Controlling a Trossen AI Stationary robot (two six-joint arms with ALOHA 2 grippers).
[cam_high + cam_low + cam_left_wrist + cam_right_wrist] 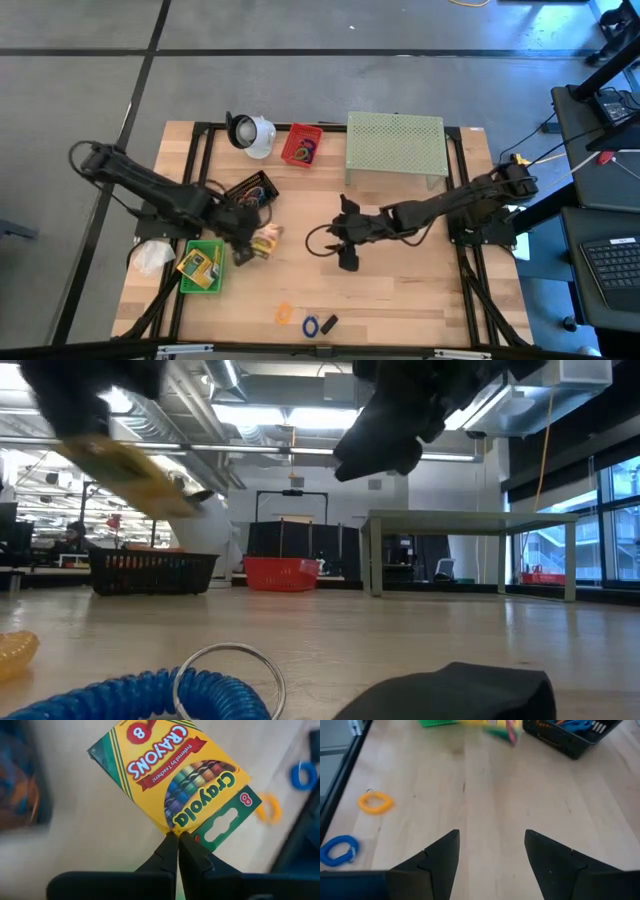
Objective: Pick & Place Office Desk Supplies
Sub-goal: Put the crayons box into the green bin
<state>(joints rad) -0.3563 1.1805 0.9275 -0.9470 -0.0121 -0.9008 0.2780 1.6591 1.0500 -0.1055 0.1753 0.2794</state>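
A yellow-and-green crayon box (175, 775) hangs above the wood table, with my left gripper (174, 836) shut on it. From above, the box (266, 240) is just right of a green basket (186, 283) that has another crayon box (198, 264) in it. The low view shows it (130, 470) tilted, high off the table. My right gripper (492, 840) is open over bare wood at the table's middle (340, 235) and touches nothing. An orange coil (285, 313), a blue coil (310, 325) and a black clip (328, 322) lie near the front edge. My left gripper pinches the crayon box between its two fingers at one edge (176, 826), next to the green hang-tab end. The fingers come steeply from above. The box is lifted clear of the table and sits tilted in the hold, its printed face toward the wrist camera.
A black basket (250, 190) with small items sits behind the left gripper. A red basket (300, 145), a white cup-shaped object (250, 132) and a pale green mesh stand (395, 145) line the far edge. Bare wood lies between the two grippers and the front items.
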